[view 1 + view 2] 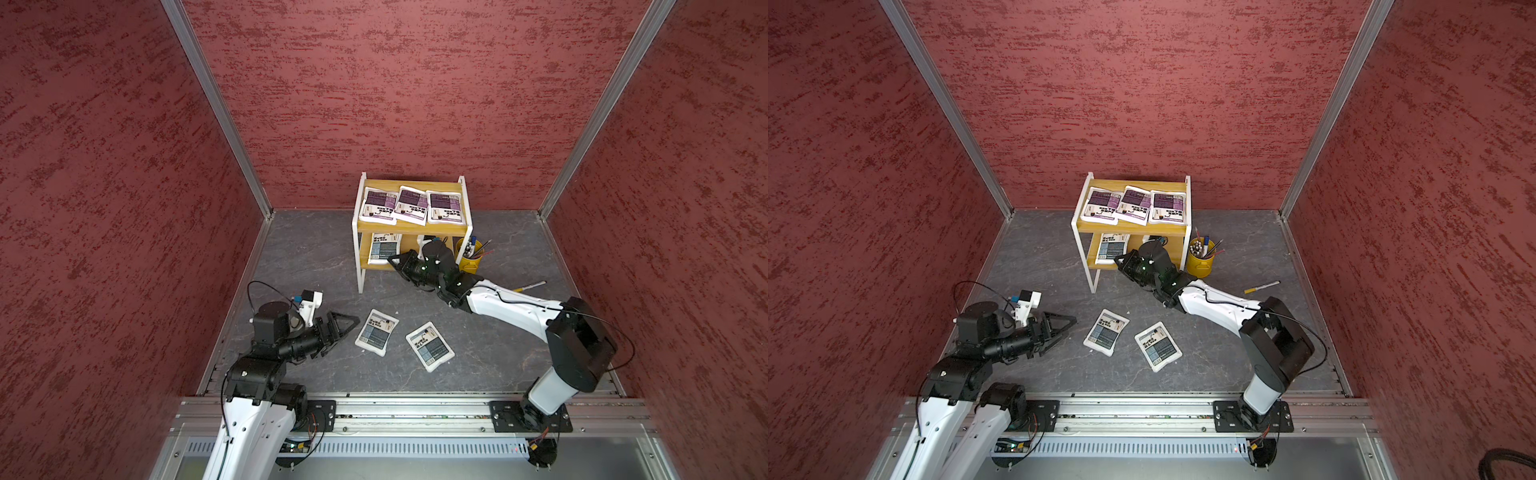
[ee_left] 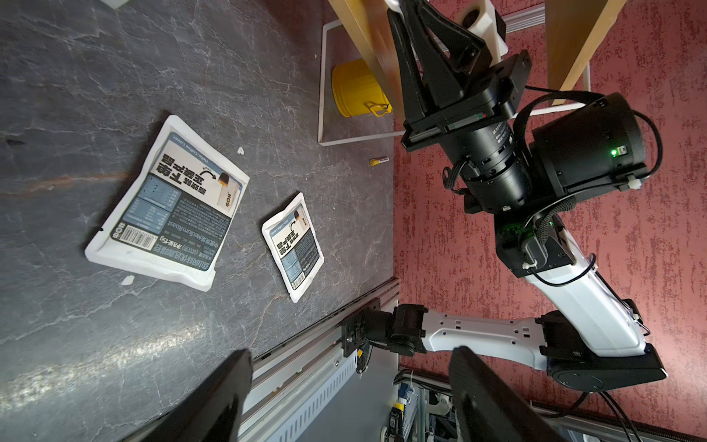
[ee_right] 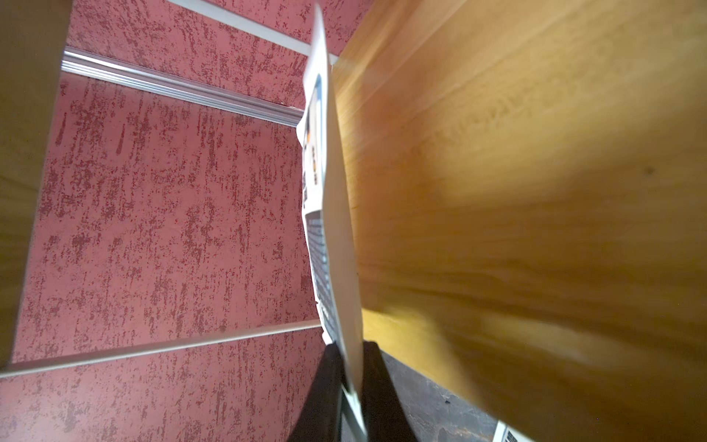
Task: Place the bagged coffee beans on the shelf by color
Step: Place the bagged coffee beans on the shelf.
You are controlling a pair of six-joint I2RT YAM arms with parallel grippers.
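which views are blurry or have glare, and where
Right wrist view: shelf board near the lens is soft and smeared, pouch edge-on between the right fingers. Left wrist view: left fingers dark and out of focus, sheen on the table. Both top views: sharp, corner posts splay outward.

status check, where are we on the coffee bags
Left gripper open, empty, near two grey-blue bags on table. Right gripper shut on grey-blue bag at lower shelf board. Three purple bags up top. Pen cup beside shelf, not blocking.

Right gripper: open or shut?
Right gripper shut on the grey-blue coffee pouch: right wrist view shows its fingers pinching the pouch's white edge.
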